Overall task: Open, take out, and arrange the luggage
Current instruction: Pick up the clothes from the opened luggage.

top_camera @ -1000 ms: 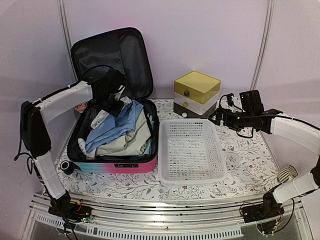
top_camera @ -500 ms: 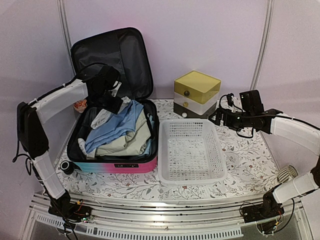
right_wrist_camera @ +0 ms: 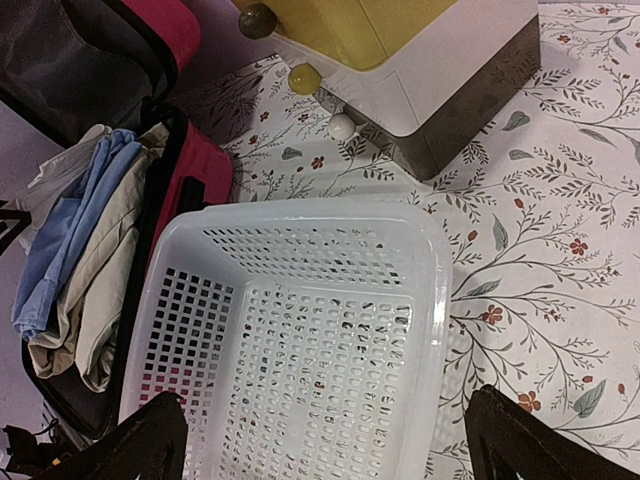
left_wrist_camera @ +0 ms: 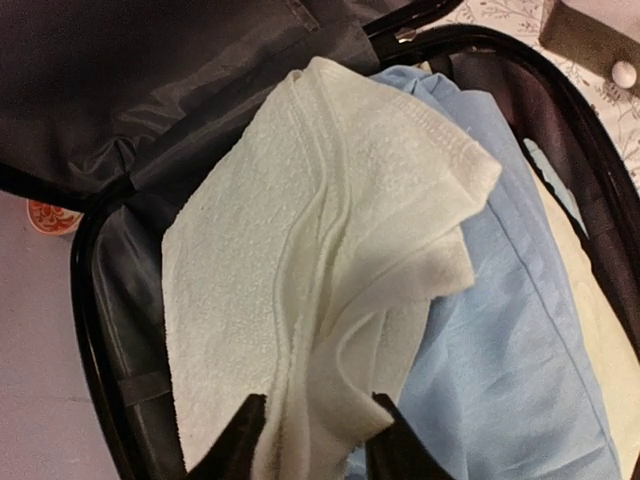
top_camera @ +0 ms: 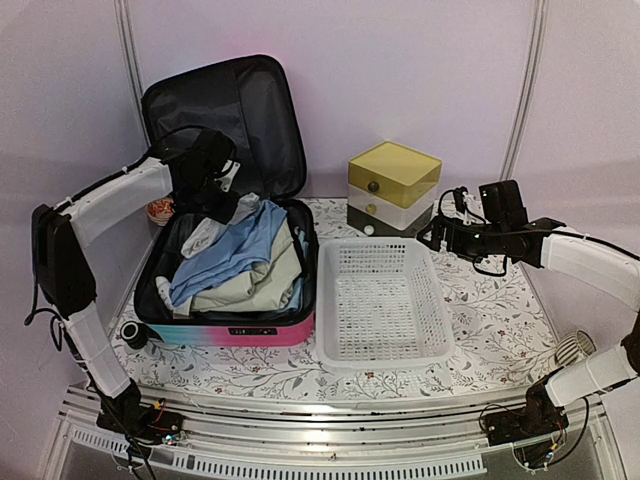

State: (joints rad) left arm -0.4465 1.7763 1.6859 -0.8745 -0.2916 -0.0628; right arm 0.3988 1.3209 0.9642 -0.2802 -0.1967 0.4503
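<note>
The luggage [top_camera: 230,331] lies open at the left, black lid [top_camera: 225,120] standing up against the wall. Inside are a white towel [left_wrist_camera: 300,250], a light blue garment [top_camera: 240,250] and beige cloth [top_camera: 255,285]. My left gripper [top_camera: 211,204] hovers over the rear of the case. In the left wrist view it [left_wrist_camera: 318,408] is closing on a bunched fold of the white towel, which fills the space between the two fingers. My right gripper [top_camera: 438,235] hangs wide open and holds nothing, at the back right corner of the white mesh basket [right_wrist_camera: 430,300].
The white mesh basket [top_camera: 380,245] stands right of the luggage. A yellow-topped drawer box [top_camera: 393,185] sits behind it. A small black round object [top_camera: 133,333] lies by the case's front left corner, a patterned cup [top_camera: 160,212] at the case's back left, a ribbed white object [top_camera: 575,347] far right.
My left gripper has barely shifted over the rear of the case and its jaws have narrowed onto the white towel. The right arm has not moved.
</note>
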